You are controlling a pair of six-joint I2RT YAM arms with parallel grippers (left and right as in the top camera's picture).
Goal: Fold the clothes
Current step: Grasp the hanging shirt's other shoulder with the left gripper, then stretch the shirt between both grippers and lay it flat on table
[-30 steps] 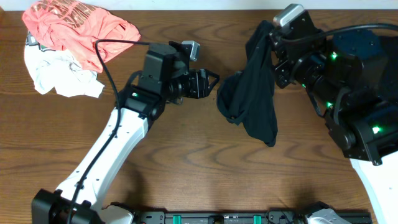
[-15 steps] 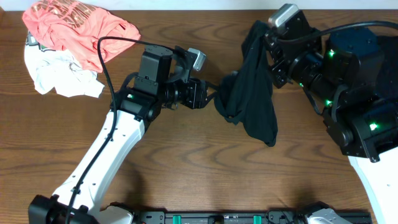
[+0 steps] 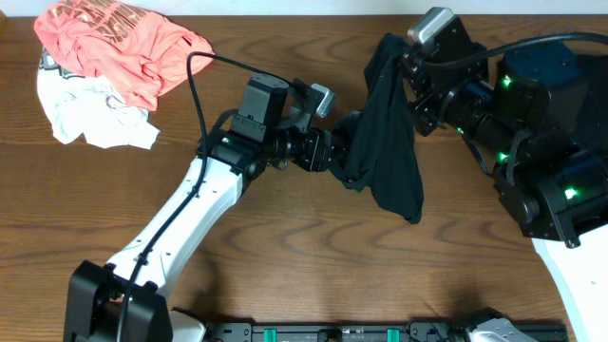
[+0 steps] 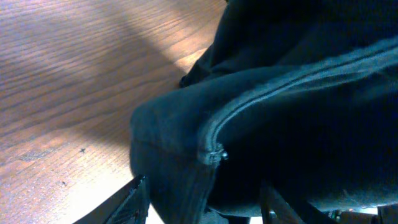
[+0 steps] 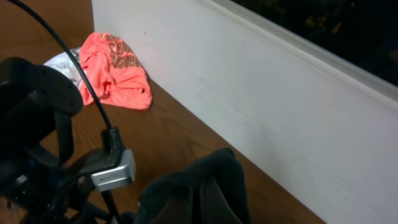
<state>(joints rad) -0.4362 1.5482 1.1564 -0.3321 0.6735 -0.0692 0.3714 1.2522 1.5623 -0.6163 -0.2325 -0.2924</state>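
Over the bench (image 3: 285,247), the black garment (image 3: 391,157) hangs bunched at one o'clock, its top clamped in the closed right fingers (image 3: 408,68). The left fingers (image 4: 138,200) stand apart astride its nine-o'clock hem, not yet pinching. The step looks like taking a second hold. Next, they should close on that hem, so the pair can spread it flat.

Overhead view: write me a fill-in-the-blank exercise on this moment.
1. The right gripper holds up a limp ___ garment.
2. The left gripper sits at that garment's edge, its jaws ___, not shut.
3. The coral shirt lies partly over a white cloth at the table's far ___ corner.
Missing words: black; open; left.
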